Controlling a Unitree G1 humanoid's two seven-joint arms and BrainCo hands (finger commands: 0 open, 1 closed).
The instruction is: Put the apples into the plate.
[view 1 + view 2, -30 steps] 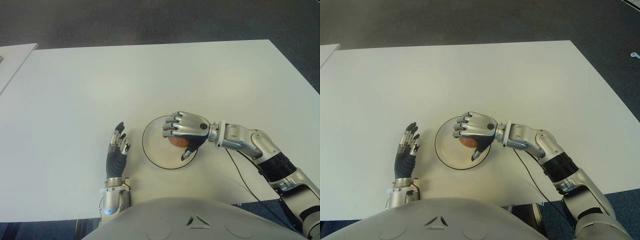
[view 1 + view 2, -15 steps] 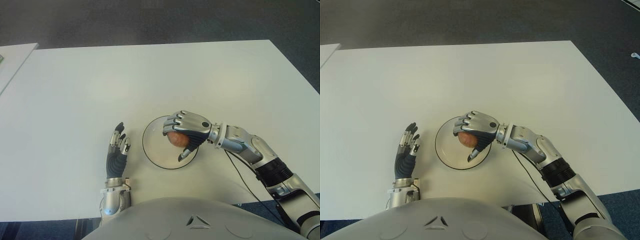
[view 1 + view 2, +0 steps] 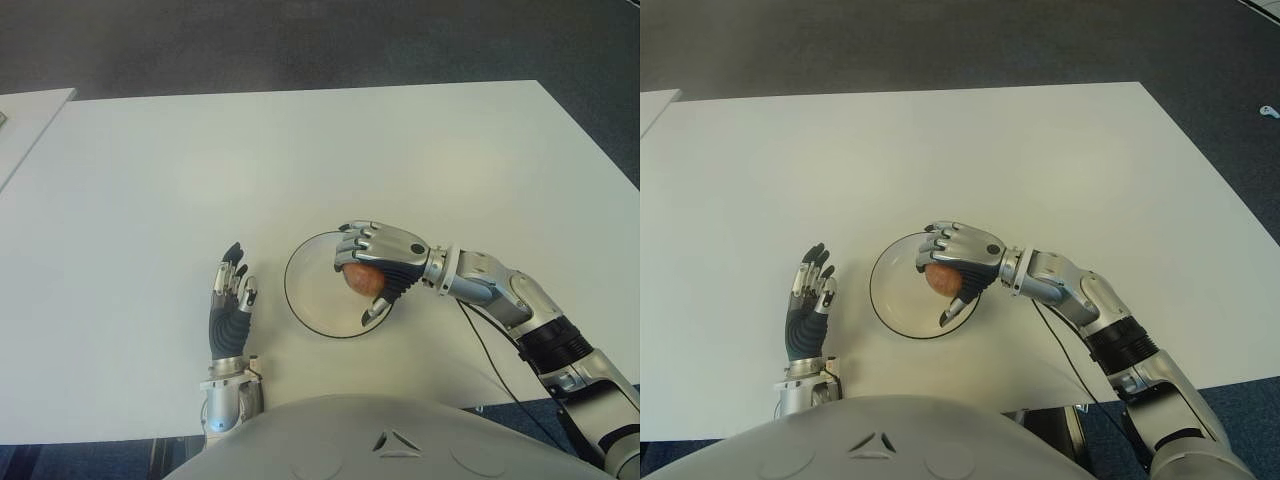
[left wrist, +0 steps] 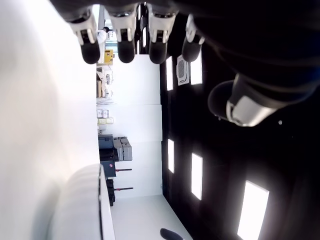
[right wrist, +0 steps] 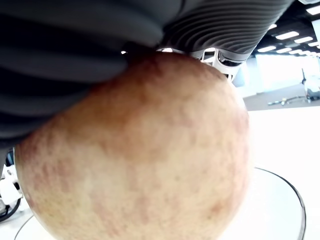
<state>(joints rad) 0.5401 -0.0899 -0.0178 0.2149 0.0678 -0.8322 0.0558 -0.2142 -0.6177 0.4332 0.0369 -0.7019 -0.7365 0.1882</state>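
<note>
While the silver right hand (image 3: 378, 262) sits just right of the frame's centre, over the right half of the round white plate with a thin dark rim (image 3: 300, 303), its fingers are wrapped around a reddish-yellow apple (image 3: 364, 279). Compared with a second ago, the hand has rolled at the wrist: then its knuckles covered most of the fruit, now the palm is turned more to the side and the apple shows plainly beneath the fingers. It has also drifted slightly toward the plate's right edge. In the right wrist view the apple (image 5: 135, 150) fills the picture, pressed against the dark palm, with the plate's rim (image 5: 295, 200) showing behind and below it. I cannot tell whether the fruit already touches the plate.

That roll looks like the lead-in to letting go, so the task seems close to done for this apple; no other apple is visible on the broad white table (image 3: 300, 160).

The left hand (image 3: 231, 300) shows in the lower left of centre, just left of the plate, fingers straight and spread, holding nothing, barely changed.
</note>
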